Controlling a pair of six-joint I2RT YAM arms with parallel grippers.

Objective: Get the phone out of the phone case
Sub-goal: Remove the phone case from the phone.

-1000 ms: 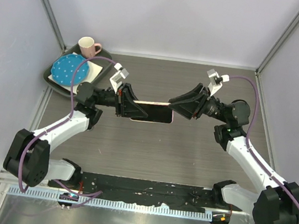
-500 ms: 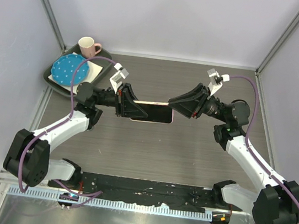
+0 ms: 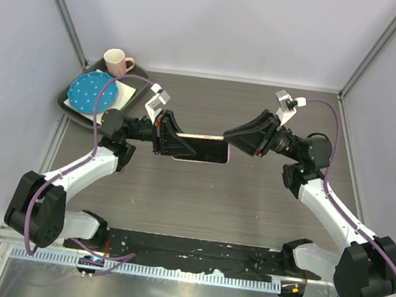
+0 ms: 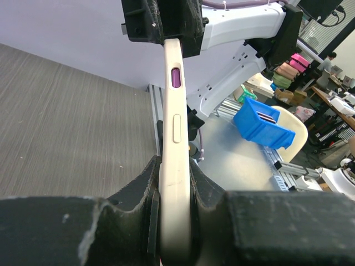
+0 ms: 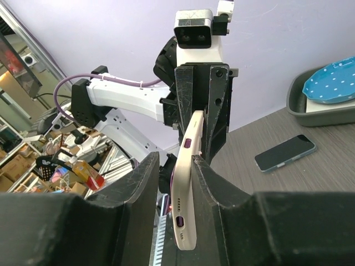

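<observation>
Left gripper (image 3: 176,136) is clamped tight on one end of the cream phone case (image 4: 173,122), held edge-up in the air. Right gripper (image 3: 230,142) straddles the other end, partly open, with a gap on one side. Phone (image 5: 285,153) lies flat on the table (image 3: 249,207) below.

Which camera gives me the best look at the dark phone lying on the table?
Right wrist: the dark flat phone lies on the wood-grain table, whole outline clear. Top external doesn't show it, just the held cream case, ends crowded by the jaws. Left wrist misses it.
</observation>
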